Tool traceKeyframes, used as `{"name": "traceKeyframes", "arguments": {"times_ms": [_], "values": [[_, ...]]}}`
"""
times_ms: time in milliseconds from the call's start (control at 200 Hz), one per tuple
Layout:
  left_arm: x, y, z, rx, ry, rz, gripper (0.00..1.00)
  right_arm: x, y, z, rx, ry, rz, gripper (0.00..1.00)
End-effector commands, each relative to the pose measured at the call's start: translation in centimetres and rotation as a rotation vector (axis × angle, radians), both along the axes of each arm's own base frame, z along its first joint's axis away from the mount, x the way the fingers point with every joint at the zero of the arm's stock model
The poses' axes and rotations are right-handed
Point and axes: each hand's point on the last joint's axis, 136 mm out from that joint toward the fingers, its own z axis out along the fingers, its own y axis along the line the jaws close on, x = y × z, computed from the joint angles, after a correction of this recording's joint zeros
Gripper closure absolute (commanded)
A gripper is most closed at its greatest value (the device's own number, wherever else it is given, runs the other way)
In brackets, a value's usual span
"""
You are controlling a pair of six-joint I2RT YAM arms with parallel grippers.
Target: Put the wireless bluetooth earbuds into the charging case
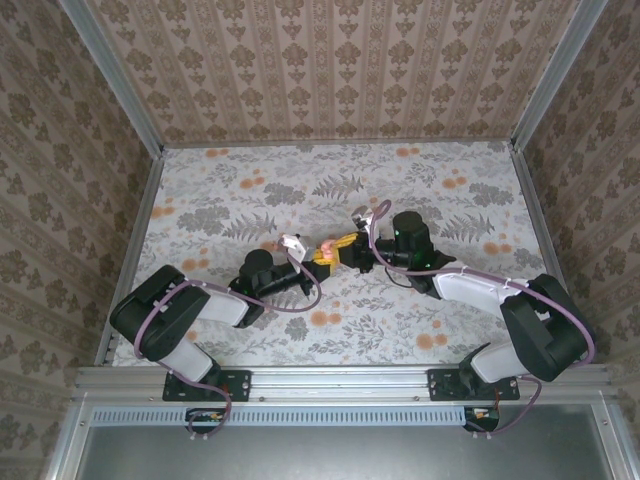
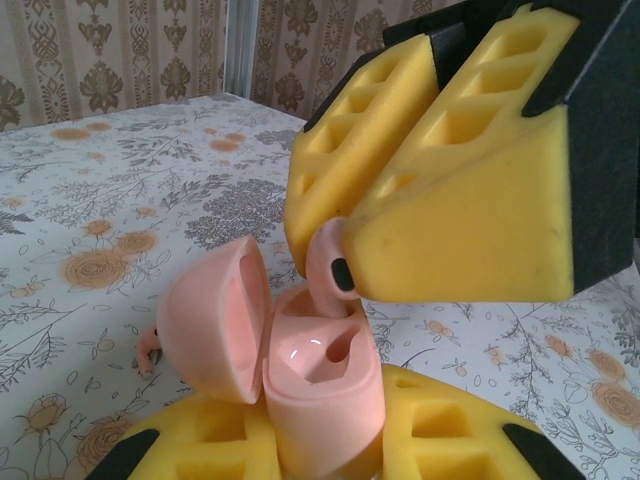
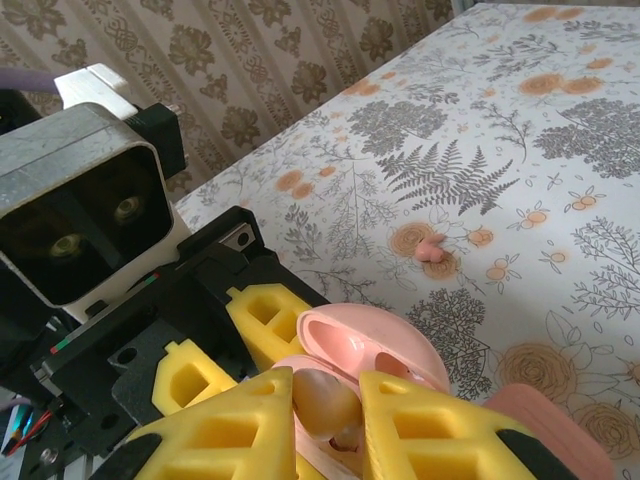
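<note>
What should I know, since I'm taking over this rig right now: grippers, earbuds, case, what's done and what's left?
Left gripper: shut on the charging case, lid open.
Right gripper: shut on the held earbud, right at the case's opening, not seated.
Second earbud: lying on the table, apart from the case.
Done: case open, one bud picked up.
Left: seat it, then fetch and insert the second earbud.

Mid-counter, the left tool grips the charging case from below, its lid hinged open to the left in the left wrist view. The right tool holds an earbud just above the case. A second earbud lies on the counter beside the lid.
</note>
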Motion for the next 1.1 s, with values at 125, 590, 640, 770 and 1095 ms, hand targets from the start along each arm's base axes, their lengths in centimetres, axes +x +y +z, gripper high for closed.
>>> {"name": "traceKeyframes", "arguments": {"times_ms": [125,590,640,770,1095], "values": [[-2.1,-0.9,5.0,-0.111,-0.141,-0.135,0.89,-1.7,0.5,0.0,-0.038,-0.021,0.151,0.81],[-3.8,-1.2,6.0,-0.13,-0.165,-0.233,0.88,-3.7,-0.2,0.7,-0.127,-0.193,0.29,0.8],[-3.9,-1.2,6.0,-0.131,-0.166,-0.24,0.88,-3.6,-0.4,0.8,-0.134,-0.206,0.291,0.8],[-4.1,-1.3,6.2,-0.135,-0.17,-0.25,0.88,-3.2,-0.8,1.1,-0.137,-0.213,0.281,0.79],[-3.8,-1.3,5.9,-0.127,-0.168,-0.231,0.87,-3.0,-1.3,2.2,-0.12,-0.217,0.252,0.66]]}}
